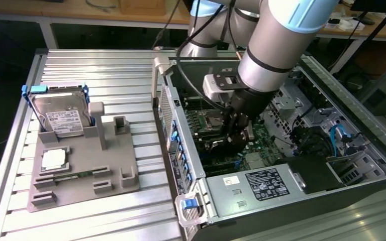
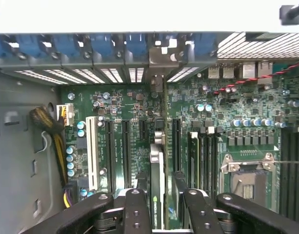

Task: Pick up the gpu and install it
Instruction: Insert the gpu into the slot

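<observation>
The gpu [image 2: 157, 165] shows edge-on as a slim dark card. It stands upright on the green motherboard [image 2: 237, 112], in line with an expansion slot. Its metal bracket [image 2: 159, 56] reaches the rear slot openings of the case. My gripper [image 2: 159, 195] straddles the card's near end, with one black finger [image 2: 137, 204] beside it and the other finger [image 2: 188, 204] a little apart from it, so the jaws stand open around the card. In the exterior view my gripper [image 1: 236, 138] is deep inside the open computer case [image 1: 179, 130], pointing down at the board.
A silver hard drive [image 1: 62, 118] in a blue frame stands in the grey fixture [image 1: 86, 165] on the aluminium table [image 1: 86, 65]. The power supply [image 1: 260, 183] fills the case's near end. A CPU socket [image 2: 247, 178] and yellow cables [image 2: 49, 124] flank the slots.
</observation>
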